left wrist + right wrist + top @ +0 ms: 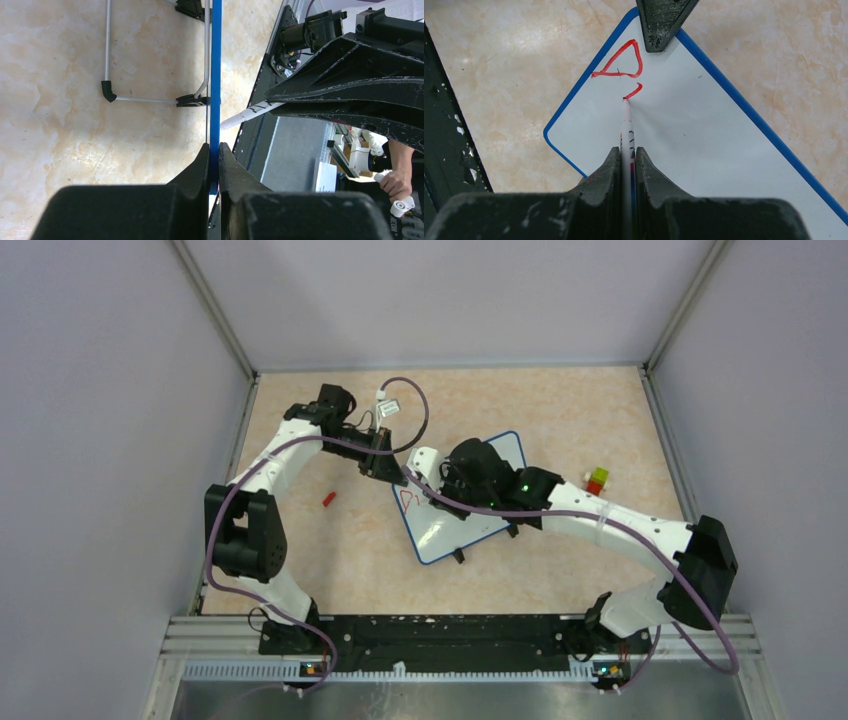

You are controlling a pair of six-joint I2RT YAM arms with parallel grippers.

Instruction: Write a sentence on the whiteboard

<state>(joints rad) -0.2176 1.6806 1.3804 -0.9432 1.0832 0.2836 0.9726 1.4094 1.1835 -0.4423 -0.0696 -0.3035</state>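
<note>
The whiteboard (448,528) lies tilted at the table's middle, blue-rimmed. My left gripper (393,476) is shut on its far corner rim; in the left wrist view the rim (216,75) runs edge-on between the closed jaws of the gripper (215,152). My right gripper (627,154) is shut on a white marker (627,125), its tip touching the board (694,125). Of the sentence, only a red "D" (620,61) and a short red stroke (634,90) show, also small in the top view (408,500). The left fingertip (665,22) shows at the board's corner.
A small red cap (328,498) lies on the table left of the board. A red and yellow-green block pair (597,480) sits to the right. The board's wire stand (107,50) with black feet shows beneath it. Grey walls enclose the table.
</note>
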